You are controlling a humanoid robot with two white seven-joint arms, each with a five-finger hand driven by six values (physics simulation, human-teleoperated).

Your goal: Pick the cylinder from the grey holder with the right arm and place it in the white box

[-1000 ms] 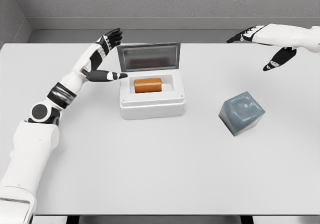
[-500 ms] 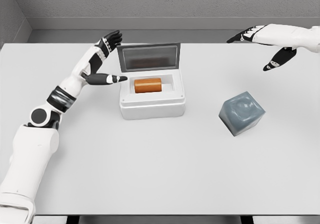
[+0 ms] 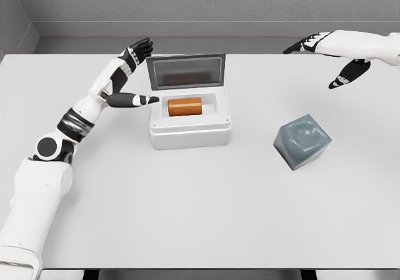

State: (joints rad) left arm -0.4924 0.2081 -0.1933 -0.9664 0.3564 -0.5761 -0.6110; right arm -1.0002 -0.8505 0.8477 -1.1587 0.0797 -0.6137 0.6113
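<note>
**Operator:** From the head view I see a plain white worktop [image 3: 187, 217] that fills most of the picture. Its far edge meets a grey floor strip, and behind that stands a rough grey wall [image 3: 206, 2]. A second grey wall closes the left corner.

**Colleague:** Where is the cylinder?

**Operator:** The orange cylinder [image 3: 184, 107] lies on its side inside the white box [image 3: 190, 136], in the recess. The box sits left of centre on the worktop, and its lid [image 3: 186, 71] stands upright at the back edge, with a dark inner face.

**Colleague:** And the holder?

**Operator:** I see the grey holder [image 3: 302, 140] to the right of the box, well apart from it, turned at an angle on the worktop. Its top shows a shallow hollow with nothing in it.

**Colleague:** What about the hands?

**Operator:** The right hand [image 3: 328, 58] hangs over the far right of the worktop, above and beyond the holder. Its fingers are spread and it grasps nothing. The left hand [image 3: 132, 74] is just beside the box's left side, also released, with the fingers pointing up beside the lid and the thumb [image 3: 134, 99] reaching toward the box rim. I cannot tell whether the thumb touches the box.
</note>
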